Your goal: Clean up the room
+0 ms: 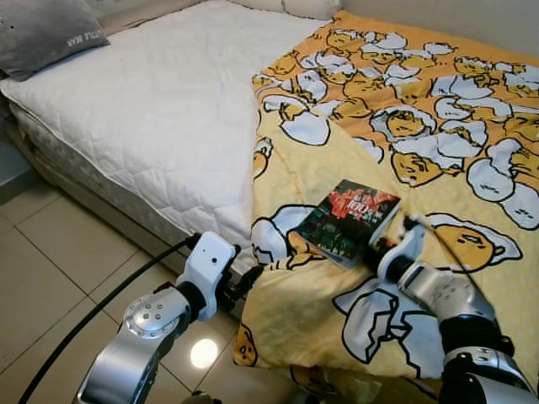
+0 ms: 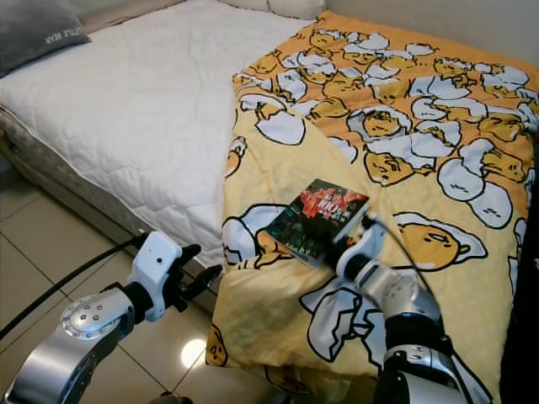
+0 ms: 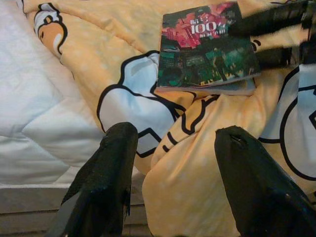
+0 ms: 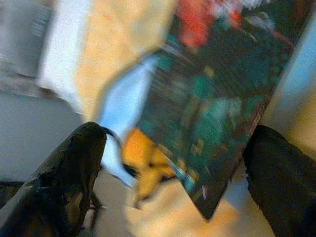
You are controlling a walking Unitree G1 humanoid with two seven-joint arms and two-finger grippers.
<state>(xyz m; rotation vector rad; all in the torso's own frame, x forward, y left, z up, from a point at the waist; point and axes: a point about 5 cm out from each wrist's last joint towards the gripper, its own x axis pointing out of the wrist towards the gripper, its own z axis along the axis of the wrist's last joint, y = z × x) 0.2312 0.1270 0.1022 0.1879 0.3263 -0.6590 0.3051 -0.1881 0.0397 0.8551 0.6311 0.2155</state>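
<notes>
A dark-covered book (image 1: 347, 221) with red and green artwork lies flat on the yellow cartoon-print blanket (image 1: 438, 143), just ahead of the right gripper (image 4: 173, 163), whose two black fingers (image 4: 69, 177) are spread wide with the book's near corner between them; the wrist picture is blurred, so I cannot tell whether either finger touches the cover. The right arm reaches forward and slightly inward over the blanket, wrist low, its fingers pointing at the book's right edge. The left gripper (image 3: 170, 173) hangs off the bed's side, beyond the book's left, fingers parted and grasping nothing, aimed across the blanket's hanging fold toward the book; the left arm is bent at the elbow above the tiled floor (image 1: 50, 278), a black cable (image 1: 93, 311) trailing behind it. The blanket's edge drapes over the mattress side just past the left fingertips. Further left of that gripper the white quilted mattress (image 1: 160, 118) stretches bare, with a grey pillow (image 1: 46, 34) at its far corner.
</notes>
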